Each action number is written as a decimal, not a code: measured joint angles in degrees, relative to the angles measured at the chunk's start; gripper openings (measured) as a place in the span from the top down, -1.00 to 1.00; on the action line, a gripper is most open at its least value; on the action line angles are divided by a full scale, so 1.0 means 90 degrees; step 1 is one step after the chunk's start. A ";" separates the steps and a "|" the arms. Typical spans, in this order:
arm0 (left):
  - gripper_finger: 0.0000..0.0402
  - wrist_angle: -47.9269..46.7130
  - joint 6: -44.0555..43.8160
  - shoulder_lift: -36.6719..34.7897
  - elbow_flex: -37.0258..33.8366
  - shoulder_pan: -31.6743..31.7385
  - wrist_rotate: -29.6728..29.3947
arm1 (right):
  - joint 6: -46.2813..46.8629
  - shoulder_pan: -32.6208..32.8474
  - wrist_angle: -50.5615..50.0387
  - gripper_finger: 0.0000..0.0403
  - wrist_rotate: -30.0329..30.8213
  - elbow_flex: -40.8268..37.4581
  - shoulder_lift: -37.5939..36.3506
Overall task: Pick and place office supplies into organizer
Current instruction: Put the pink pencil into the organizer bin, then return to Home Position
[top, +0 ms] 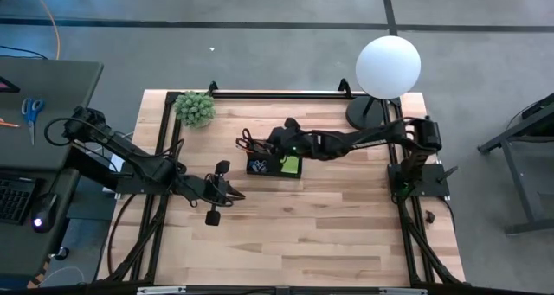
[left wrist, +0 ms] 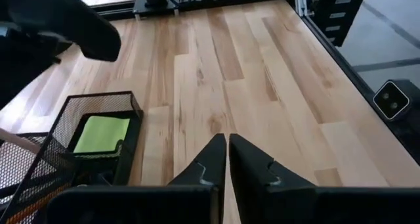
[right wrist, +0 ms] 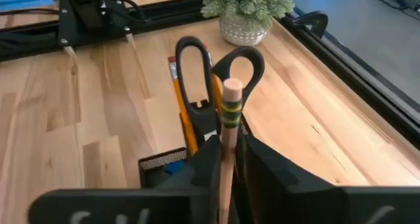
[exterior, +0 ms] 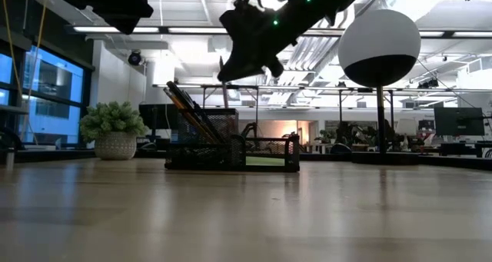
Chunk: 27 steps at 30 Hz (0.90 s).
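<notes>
The black mesh organizer [top: 275, 163] stands mid-table, also in the low view [exterior: 231, 150]. A lime-green sticky-note pad [top: 291, 164] lies in its low tray [left wrist: 102, 133]. Black-handled scissors [right wrist: 213, 69] and orange pencils [right wrist: 182, 106] stand handles-up in its taller part. My right gripper [right wrist: 228, 145] is over the organizer [top: 264, 148], shut on a wooden pencil with a pink eraser [right wrist: 232, 89]. My left gripper [left wrist: 227, 140] is shut and holds nothing. It hovers over bare table just near-left of the organizer [top: 235, 194]. My right gripper pinches the wooden pencil between its two fingers on the shaft just below the green ferrule [right wrist: 228, 129]. The fingers slant down from the table's right side. The pencil stands about upright, eraser end up above the fingers. Its lower end is hidden behind the gripper.
A small green potted plant [top: 195, 107] sits at the far-left corner. The white globe lamp [top: 388, 66] and its round black base [top: 368, 113] stand at the far right. Black rails frame the table. Bare wood lies across the near half [top: 303, 234].
</notes>
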 joint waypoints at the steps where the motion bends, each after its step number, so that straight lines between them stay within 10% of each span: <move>1: 0.94 -0.0003 0.0000 0.0000 0.0000 0.0000 0.0000 | -0.0020 0.0002 0.0083 0.79 0.0003 0.0000 0.0048; 18: 0.94 0.0025 -0.0266 0.0120 -0.0165 -0.0001 0.0049 | -0.0467 0.0208 0.0382 0.18 -0.0012 -0.0010 0.0053; 27: 0.94 0.0000 -0.0313 0.0122 -0.0165 0.0000 0.0046 | -0.0661 0.0623 -0.0782 0.22 0.0336 -0.0010 -0.1138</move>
